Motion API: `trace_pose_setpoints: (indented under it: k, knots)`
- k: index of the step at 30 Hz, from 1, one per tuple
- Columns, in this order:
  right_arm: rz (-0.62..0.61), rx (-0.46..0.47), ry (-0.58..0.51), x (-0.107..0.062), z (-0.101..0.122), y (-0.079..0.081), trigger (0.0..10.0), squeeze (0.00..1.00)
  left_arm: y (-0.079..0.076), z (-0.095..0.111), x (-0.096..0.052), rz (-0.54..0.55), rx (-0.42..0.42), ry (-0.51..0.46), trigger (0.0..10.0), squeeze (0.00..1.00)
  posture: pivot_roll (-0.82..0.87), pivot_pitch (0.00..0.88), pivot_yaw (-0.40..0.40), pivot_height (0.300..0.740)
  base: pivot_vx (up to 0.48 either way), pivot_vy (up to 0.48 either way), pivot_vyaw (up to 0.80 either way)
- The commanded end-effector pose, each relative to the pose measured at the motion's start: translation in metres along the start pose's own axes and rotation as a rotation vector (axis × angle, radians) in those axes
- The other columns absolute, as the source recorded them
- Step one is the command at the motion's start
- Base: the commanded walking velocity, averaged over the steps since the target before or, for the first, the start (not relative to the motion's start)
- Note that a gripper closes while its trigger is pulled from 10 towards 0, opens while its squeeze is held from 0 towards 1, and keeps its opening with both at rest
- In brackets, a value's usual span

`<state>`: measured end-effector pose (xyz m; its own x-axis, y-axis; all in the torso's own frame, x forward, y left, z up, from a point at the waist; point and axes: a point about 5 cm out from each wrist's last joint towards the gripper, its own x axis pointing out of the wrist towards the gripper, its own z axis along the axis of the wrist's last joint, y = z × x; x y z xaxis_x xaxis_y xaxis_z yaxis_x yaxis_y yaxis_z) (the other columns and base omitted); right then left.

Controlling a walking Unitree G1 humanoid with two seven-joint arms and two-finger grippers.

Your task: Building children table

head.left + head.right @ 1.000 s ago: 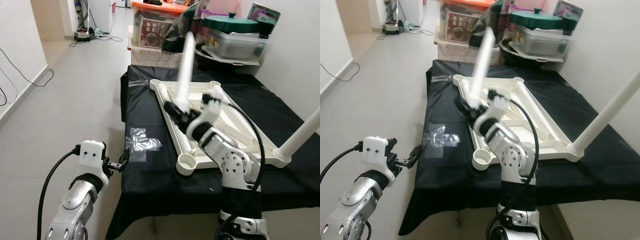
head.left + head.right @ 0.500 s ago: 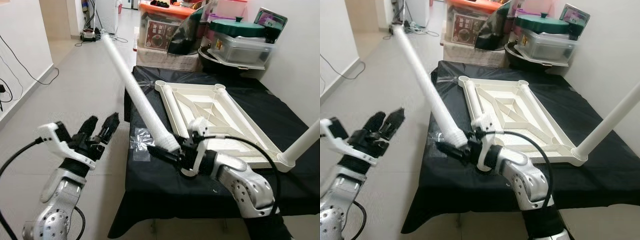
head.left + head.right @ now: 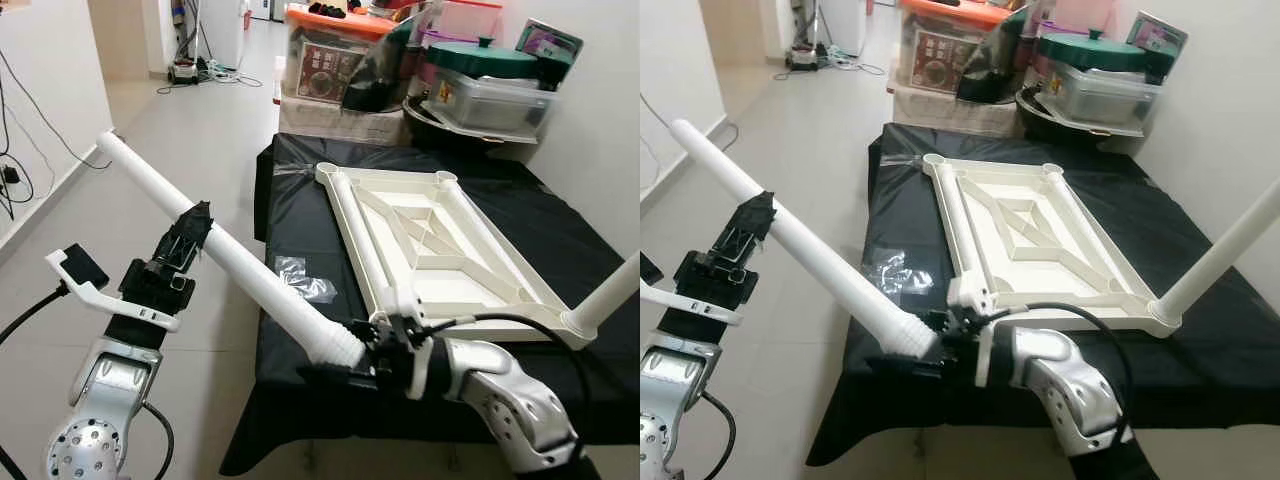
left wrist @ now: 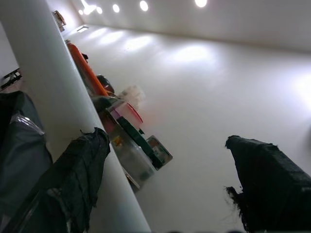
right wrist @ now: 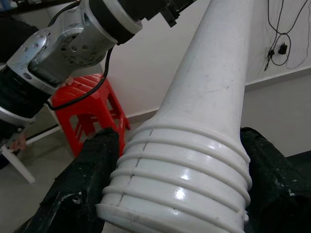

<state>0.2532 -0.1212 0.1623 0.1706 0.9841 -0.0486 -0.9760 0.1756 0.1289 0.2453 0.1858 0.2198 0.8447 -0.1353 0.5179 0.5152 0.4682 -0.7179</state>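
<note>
Table leg (image 3: 240, 265) clamped by right end effector (image 3: 345, 368), left end effector (image 3: 188, 232) alongside

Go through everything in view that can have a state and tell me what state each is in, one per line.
Loose table leg: off the table, held tilted in the air.
Right claw: shut on the leg's threaded end.
Left claw: against the leg, one finger apart.
Tabletop: upside down on the black cloth.
Fitted leg: standing in its corner socket.

Right gripper (image 3: 335, 368) clamps ribbed end of white leg (image 3: 230, 255); left gripper (image 3: 192, 225) touches its middle.
</note>
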Motion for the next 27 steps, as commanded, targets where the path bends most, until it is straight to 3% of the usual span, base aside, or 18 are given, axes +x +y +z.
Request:
trace_pose_setpoints:
  k: [1, 5, 9, 12, 16, 20, 27]
  knots:
    - [0.079, -0.034, -0.021, 0.002, 0.003, 0.007, 0.0, 0.0, 0.004, -0.005, -0.002, 0.024, -0.038, 0.026, 10.0, 0.0, 0.11, 0.0, -0.143, 0.74, 0.0, 0.0, 0.0]
    - [0.066, -0.044, -0.03, 0.002, 0.003, 0.003, 0.0, 0.0, 0.005, -0.004, -0.003, 0.024, -0.065, 0.032, 10.0, 0.0, 0.11, 0.0, -0.143, 0.74, 0.0, 0.0, 0.0]
    - [-0.016, -0.056, -0.059, 0.003, 0.006, -0.008, 0.0, 0.0, 0.003, -0.005, -0.004, 0.022, -0.078, 0.04, 10.0, 0.0, 0.11, 0.0, -0.143, 0.74, 0.0, 0.0, 0.0]
    - [-0.166, -0.061, -0.109, 0.004, 0.011, -0.027, 0.0, 0.0, -0.001, -0.007, -0.005, -0.002, -0.095, 0.061, 10.0, 0.0, 0.11, 0.0, -0.147, 0.74, 0.0, 0.0, 0.0]
    - [-0.193, -0.057, -0.132, 0.004, 0.012, -0.031, 0.0, 0.0, -0.001, -0.007, -0.004, -0.002, -0.098, 0.066, 10.0, 0.0, 0.11, 0.0, -0.147, 0.74, 0.0, 0.0, 0.0]
    - [0.071, 0.018, -0.161, -0.001, 0.011, -0.002, 0.0, 0.0, 0.005, -0.007, -0.005, 0.032, -0.1, 0.072, 10.0, 0.0, 0.1, 0.0, -0.144, 0.74, 0.0, 0.0, 0.0]
    - [0.159, 0.045, -0.109, -0.004, 0.001, 0.008, 0.0, 0.0, 0.004, -0.007, -0.005, 0.021, -0.107, 0.081, 10.0, 0.0, 0.1, 0.0, -0.142, 0.74, 0.0, 0.0, 0.0]
